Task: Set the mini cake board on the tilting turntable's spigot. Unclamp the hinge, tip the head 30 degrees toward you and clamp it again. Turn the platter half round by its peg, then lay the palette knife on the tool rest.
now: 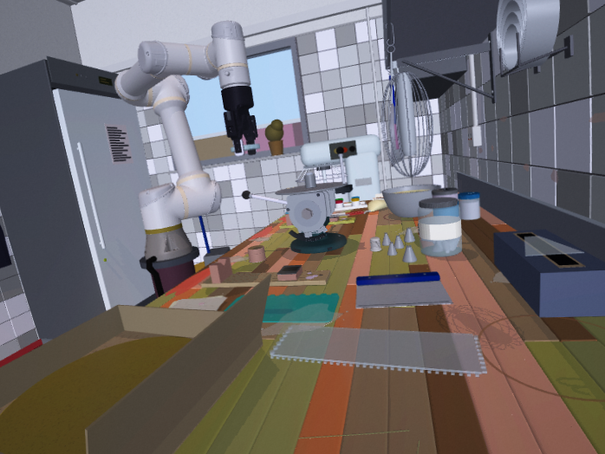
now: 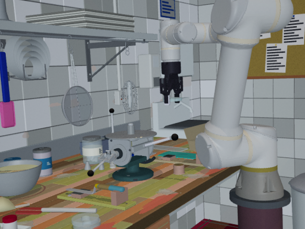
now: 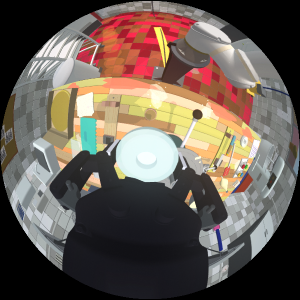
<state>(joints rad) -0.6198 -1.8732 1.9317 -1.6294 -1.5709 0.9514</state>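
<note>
Mid-bench stands the tilting turntable, its grey platter level with a short spigot at its centre and a black-knobbed lever sticking out from the head. The mini cake board, a pale round disc, is held flat in my gripper, high above the bench and off to the side of the turntable. The palette knife, with a blue and yellow handle, lies on a green board in front of the turntable, beside a pink block.
An upright black-knobbed rod rises behind the platter. A stand mixer stands at the far end. Jars, piping cones, a bowl, a scraper and a dark box fill the wall side, and an open carton lies nearest.
</note>
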